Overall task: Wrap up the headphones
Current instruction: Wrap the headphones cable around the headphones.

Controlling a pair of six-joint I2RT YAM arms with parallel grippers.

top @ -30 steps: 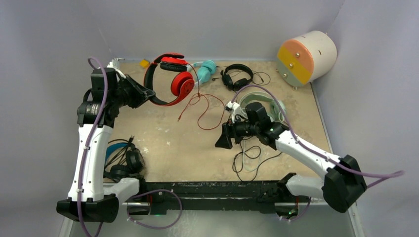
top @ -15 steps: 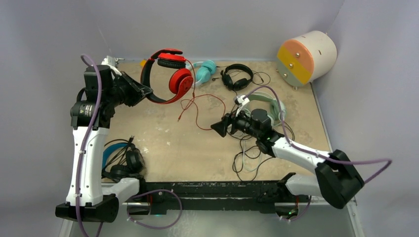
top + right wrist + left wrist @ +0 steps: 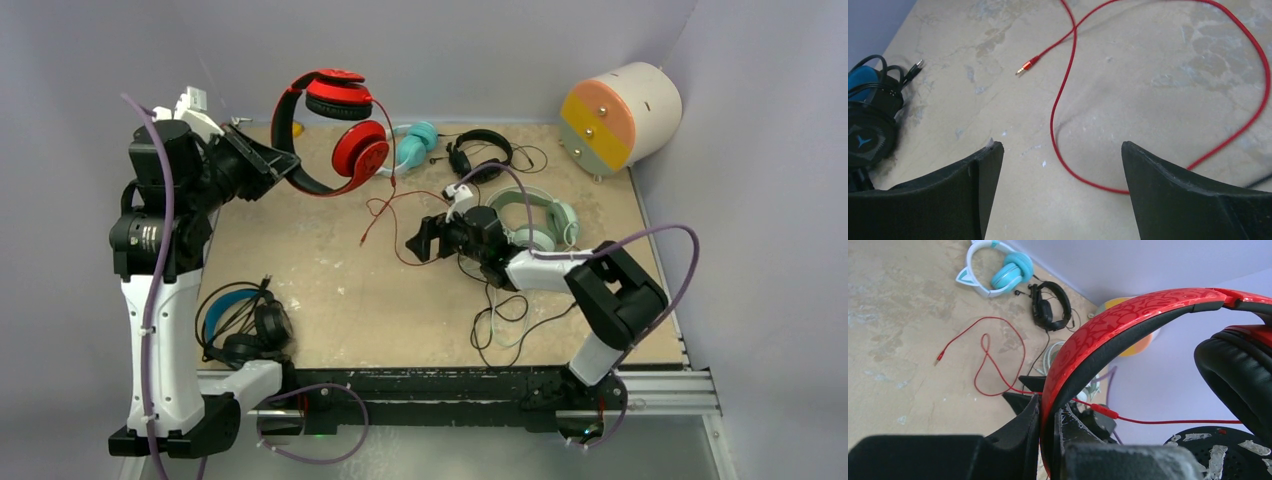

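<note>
Red headphones: headband clamped in left jaws, held above counter
Right jaws: spread open over red cable, seemingly empty

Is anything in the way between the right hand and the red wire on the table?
No, nothing I can see. The right hand is open over the red wire, which lies loose on the bare table right between its fingers. The plug at the wire's end lies free too.

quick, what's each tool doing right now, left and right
Left tool: closed on the headband of the red headphones.
Right tool: open, holding nothing, poised over the red cable.
</note>
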